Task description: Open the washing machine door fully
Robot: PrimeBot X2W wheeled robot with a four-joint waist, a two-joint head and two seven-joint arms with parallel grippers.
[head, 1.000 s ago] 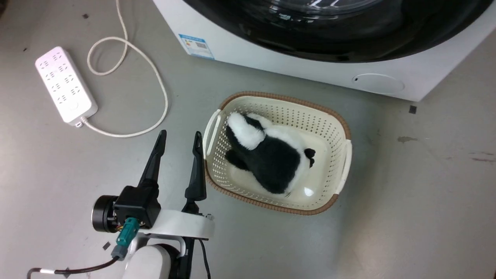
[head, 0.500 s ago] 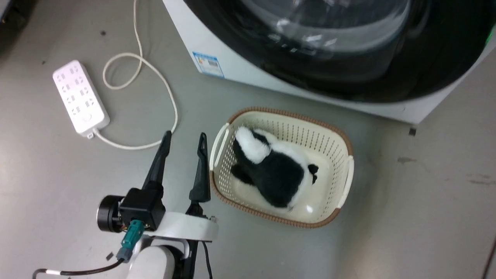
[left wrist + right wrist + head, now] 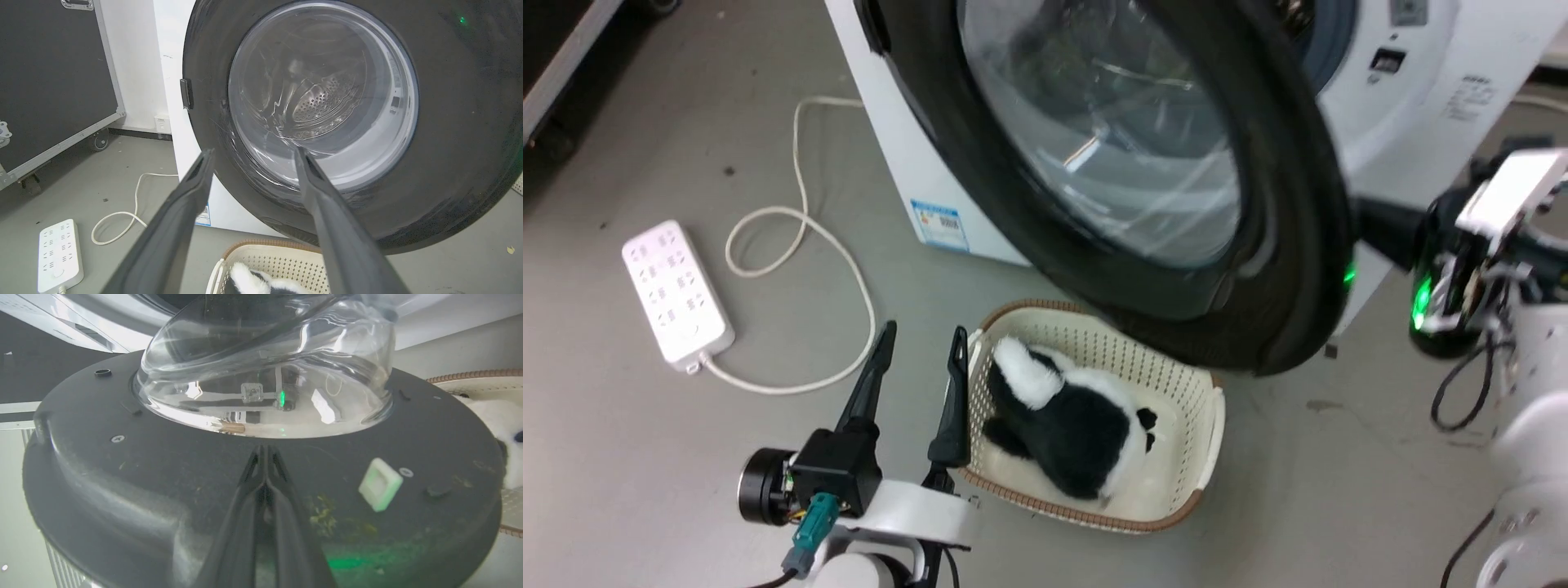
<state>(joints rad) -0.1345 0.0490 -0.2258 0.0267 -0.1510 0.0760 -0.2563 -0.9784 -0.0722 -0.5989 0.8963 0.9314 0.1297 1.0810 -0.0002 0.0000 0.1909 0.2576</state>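
Note:
The washing machine door [image 3: 1282, 245], a glossy black ring around a bulging glass window [image 3: 1111, 147], stands swung partway out from the white washing machine [image 3: 890, 171]. My right gripper [image 3: 264, 452] is shut with nothing in it, its tips against the door's dark inner face [image 3: 163, 477] just below the glass bowl [image 3: 265, 355]. In the head view its dark fingers [image 3: 1380, 229] run behind the door's right edge. My left gripper [image 3: 923, 339] is open at the lower left, beside the basket. In the left wrist view, the left gripper [image 3: 253, 153] points at the door's outer face [image 3: 449, 122].
A cream basket [image 3: 1217, 408] holding a black and white plush toy [image 3: 1070, 425] sits on the floor under the door's lower edge. A white power strip [image 3: 674, 290] and its looped cord [image 3: 800, 245] lie to the left. A black wheeled case [image 3: 53, 73] stands far left.
The head camera has tilted upward, so the whole picture has shifted down. More of the door, the machine's front and my right arm have come into view. My left gripper stays open beside the basket.

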